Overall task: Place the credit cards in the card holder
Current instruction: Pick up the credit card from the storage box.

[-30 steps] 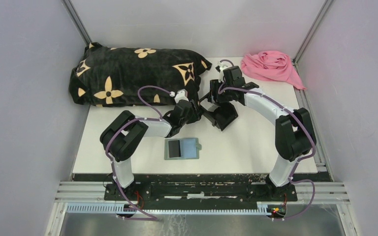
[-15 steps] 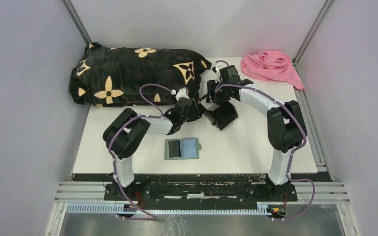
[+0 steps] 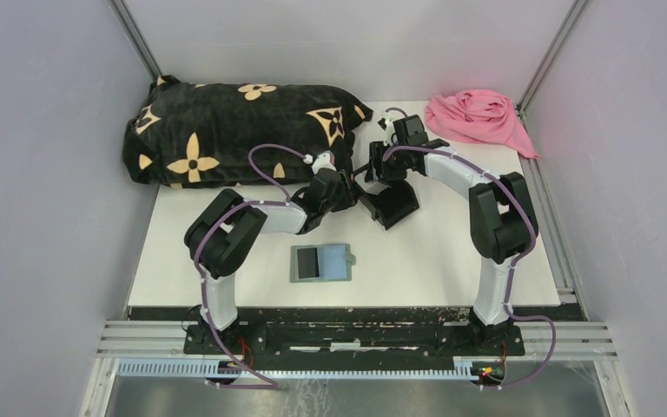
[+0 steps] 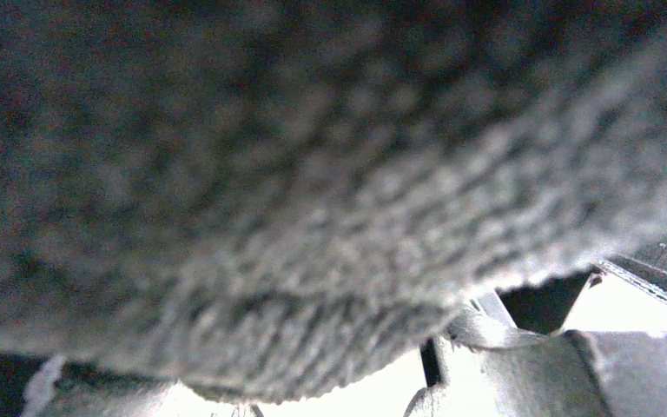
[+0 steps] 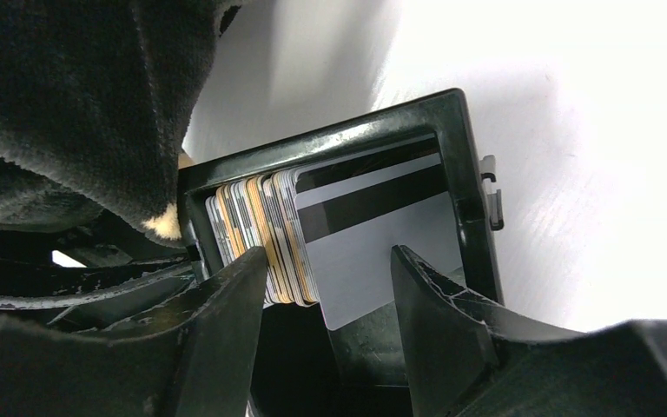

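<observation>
Pick-up step: right gripper stands open, credit cards between its fingers, inside black box; next move requires closing on one card.

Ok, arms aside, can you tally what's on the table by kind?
Fabric items: 2 (black flowered blanket, pink cloth)
Card containers: 2 (black box, card holder)
Card stacks: 1 (credit cards, standing in the black box)
Total: 5
</observation>
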